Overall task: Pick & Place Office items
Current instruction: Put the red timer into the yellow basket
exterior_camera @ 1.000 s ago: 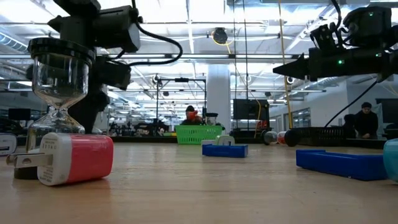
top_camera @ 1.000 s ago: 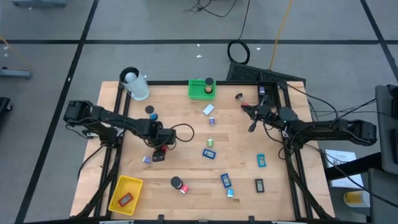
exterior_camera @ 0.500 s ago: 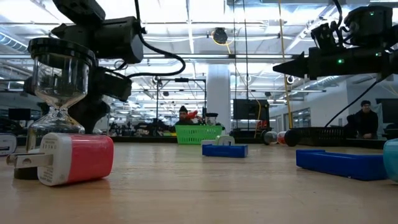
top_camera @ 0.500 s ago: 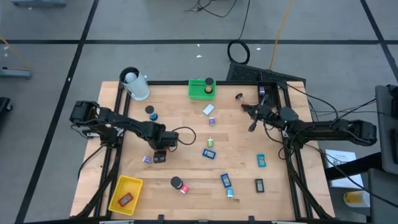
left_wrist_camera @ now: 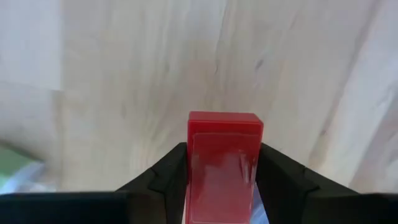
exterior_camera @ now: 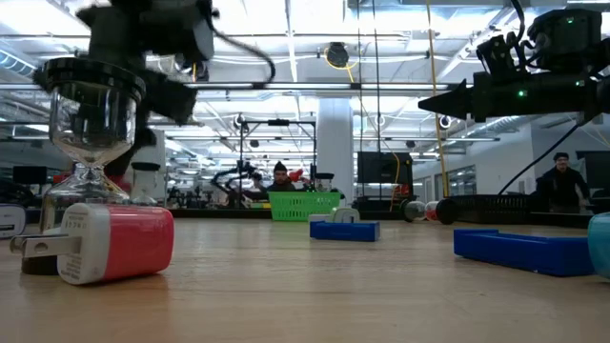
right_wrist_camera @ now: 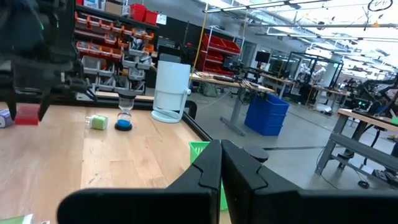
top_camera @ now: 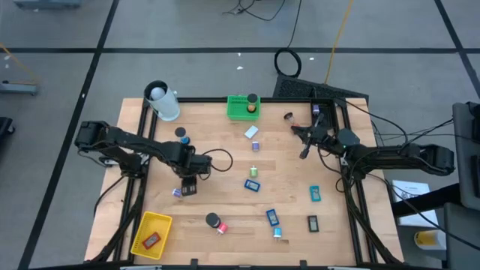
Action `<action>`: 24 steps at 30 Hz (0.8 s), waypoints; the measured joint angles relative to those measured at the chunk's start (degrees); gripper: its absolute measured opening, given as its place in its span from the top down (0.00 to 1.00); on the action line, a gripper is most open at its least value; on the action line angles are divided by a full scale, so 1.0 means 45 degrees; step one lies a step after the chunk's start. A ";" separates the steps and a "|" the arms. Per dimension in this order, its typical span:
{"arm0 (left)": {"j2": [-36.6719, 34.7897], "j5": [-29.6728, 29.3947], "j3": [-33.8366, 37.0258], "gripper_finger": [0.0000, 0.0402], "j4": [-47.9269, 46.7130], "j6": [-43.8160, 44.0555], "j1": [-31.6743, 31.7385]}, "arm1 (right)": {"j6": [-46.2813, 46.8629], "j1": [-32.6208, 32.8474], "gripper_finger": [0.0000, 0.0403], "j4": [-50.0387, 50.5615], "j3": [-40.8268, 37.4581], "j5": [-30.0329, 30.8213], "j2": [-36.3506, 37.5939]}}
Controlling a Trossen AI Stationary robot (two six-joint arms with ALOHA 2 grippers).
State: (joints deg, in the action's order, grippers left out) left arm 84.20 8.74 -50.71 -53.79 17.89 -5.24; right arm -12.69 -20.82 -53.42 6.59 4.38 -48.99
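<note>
My left gripper stands over the table's left middle, shut on a red block; the right wrist view shows that block low above the wood. My right gripper hovers shut over the far right part, touching nothing. Loose items lie flat on the wood: a small purple-white piece beside the left gripper, a white block, blue blocks, a teal block, and a black cylinder with a red-white plug. My left gripper pinches the red block's two long sides between its two fingers, coming from above and pointing down. The block's free end sticks out past the fingertips. That end hangs clear of the table.
A green mesh basket sits at the far edge with a black cylinder on it. A yellow basket holding a red piece is at the near left corner, a white cylinder at the far left. An hourglass stands close to the low camera.
My left gripper, now shut on the red block, has risen and shifted a little toward the table's left edge; it is blurred in the low view. My right arm has kept still.
</note>
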 joint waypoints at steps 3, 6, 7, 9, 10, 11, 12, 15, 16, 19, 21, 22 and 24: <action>-0.0672 0.0683 -0.0581 0.59 -0.0953 0.1194 -0.0472 | 0.0000 0.0000 1.00 0.0001 0.0000 -0.0001 0.0000; -0.1153 0.1237 -0.1248 0.59 -0.1600 0.2997 -0.1159 | 0.0000 0.0000 1.00 0.0008 0.0000 -0.0001 0.0000; -0.1338 0.1351 -0.1502 0.59 -0.1737 0.3665 -0.1460 | 0.0000 0.0000 1.00 0.0004 0.0000 -0.0001 0.0000; -0.1693 0.1378 -0.1905 0.60 -0.1781 0.5174 -0.2157 | 0.0000 0.0000 1.00 0.0008 0.0000 -0.0001 0.0000; -0.1810 0.1379 -0.2073 0.60 -0.1764 0.6017 -0.2536 | 0.0000 0.0000 1.00 0.0005 0.0000 -0.0001 0.0000; -0.1877 0.1280 -0.2199 0.60 -0.1766 0.6855 -0.2937 | 0.0000 0.0000 1.00 0.0008 0.0000 -0.0001 0.0000; -0.1947 0.1115 -0.2298 0.59 -0.1781 0.7717 -0.3353 | 0.0000 0.0000 1.00 0.0008 0.0000 -0.0001 0.0000; -0.2166 0.0724 -0.2371 0.59 -0.1313 1.0288 -0.4732 | 0.0000 0.0000 1.00 0.0008 0.0000 -0.0001 0.0000; -0.2184 0.0650 -0.2344 0.59 -0.1034 1.1114 -0.5236 | 0.0000 0.0000 1.00 0.0008 0.0000 -0.0001 0.0000; -0.2160 0.0329 -0.2300 0.59 -0.0618 1.3199 -0.6819 | 0.0000 0.0000 1.00 0.0013 0.0000 -0.0001 0.0000; -0.2150 0.0053 -0.2300 0.60 -0.0606 1.4549 -0.7805 | 0.0002 0.0000 1.00 0.0011 0.0000 -0.0001 0.0000; -0.2126 -0.0106 -0.2300 0.60 -0.0627 1.5224 -0.8247 | 0.0004 0.0000 1.00 0.0013 0.0000 -0.0001 0.0000; -0.2107 -0.0526 -0.2275 0.60 -0.0694 1.6626 -0.9173 | 0.0006 0.0000 1.00 0.0012 0.0000 -0.0001 0.0000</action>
State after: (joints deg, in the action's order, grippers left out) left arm 74.71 6.37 -60.95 -56.92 92.70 -46.51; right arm -12.66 -20.82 -53.37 6.59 4.38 -48.99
